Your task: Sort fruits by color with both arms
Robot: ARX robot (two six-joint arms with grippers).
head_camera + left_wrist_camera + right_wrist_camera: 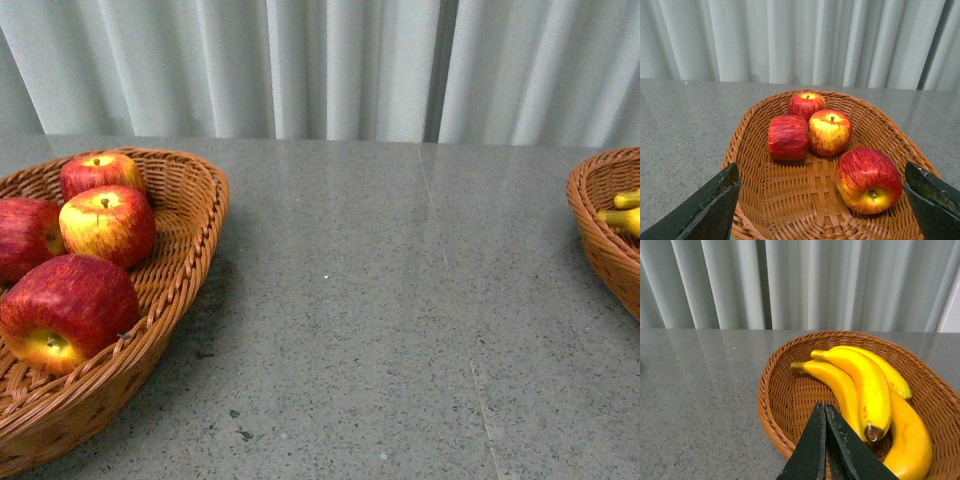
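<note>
Spanning grey speckled table (380, 300) below pale curtains (330, 60) — left hand (822, 200) wide, right hand (825, 445) closed, seemingly empty.

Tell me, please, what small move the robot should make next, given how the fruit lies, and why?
Probably none beyond drawing both arms back: four apples sit together in the left basket, the bananas in the right basket, and no fruit shows on the table. The left hand is open and empty, the right hand shut on nothing.

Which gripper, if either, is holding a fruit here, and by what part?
Neither. The left gripper is open above the apples' basket with nothing between its fingers; the right gripper is shut on nothing, over the bananas.
</note>
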